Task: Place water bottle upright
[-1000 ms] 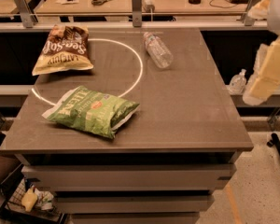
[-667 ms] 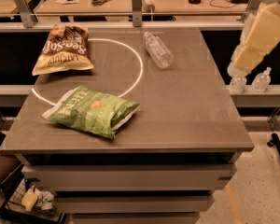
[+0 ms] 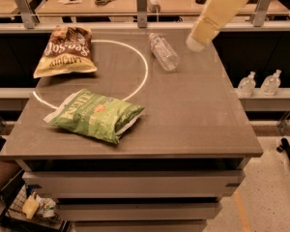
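The clear ribbed water bottle [image 3: 163, 52] lies on its side at the far middle of the grey table [image 3: 198, 124], its cap end pointing to the far edge. A cream gripper reaches down from the top right. Its rounded lower end hangs just right of the bottle and above the table. The gripper itself is in view, with its fingers open.
A brown chip bag [image 3: 65, 50] lies at the far left and a green chip bag [image 3: 94, 115] at the front left. A white circle [image 3: 144, 66] is marked on the table. Two small pump bottles [image 3: 258, 83] stand on a ledge to the right. A railing [image 3: 142, 6] runs behind.
The cream gripper has swung from the table's right side up and to the left, now ending close to the bottle. The bottle and bags have not moved.
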### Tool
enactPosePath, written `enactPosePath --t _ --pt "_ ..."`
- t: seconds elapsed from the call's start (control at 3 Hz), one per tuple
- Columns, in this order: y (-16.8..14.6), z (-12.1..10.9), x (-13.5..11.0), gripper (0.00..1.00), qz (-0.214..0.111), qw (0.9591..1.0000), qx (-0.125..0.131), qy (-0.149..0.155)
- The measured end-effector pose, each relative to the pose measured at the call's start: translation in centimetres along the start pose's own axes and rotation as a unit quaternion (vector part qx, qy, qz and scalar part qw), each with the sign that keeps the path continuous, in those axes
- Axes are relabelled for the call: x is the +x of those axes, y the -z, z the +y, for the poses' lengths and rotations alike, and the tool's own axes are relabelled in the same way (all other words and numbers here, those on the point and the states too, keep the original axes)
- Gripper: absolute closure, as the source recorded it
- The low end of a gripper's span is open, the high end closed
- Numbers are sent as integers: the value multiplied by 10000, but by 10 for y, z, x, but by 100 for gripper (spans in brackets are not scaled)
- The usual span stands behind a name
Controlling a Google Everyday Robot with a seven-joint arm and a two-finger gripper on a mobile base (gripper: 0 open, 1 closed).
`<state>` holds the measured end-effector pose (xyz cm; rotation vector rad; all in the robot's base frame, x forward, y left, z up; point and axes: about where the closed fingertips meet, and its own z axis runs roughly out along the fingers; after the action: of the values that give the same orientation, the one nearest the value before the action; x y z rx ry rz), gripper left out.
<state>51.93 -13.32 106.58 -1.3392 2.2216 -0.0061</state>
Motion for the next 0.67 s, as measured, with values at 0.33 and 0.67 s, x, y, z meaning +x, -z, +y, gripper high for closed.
enactPosePath --t 0.33,0.67 --pt "-35 -4 -25 0 392 9981 168 -446" --pt "-71 -18 -43 0 809 9906 480 -991"
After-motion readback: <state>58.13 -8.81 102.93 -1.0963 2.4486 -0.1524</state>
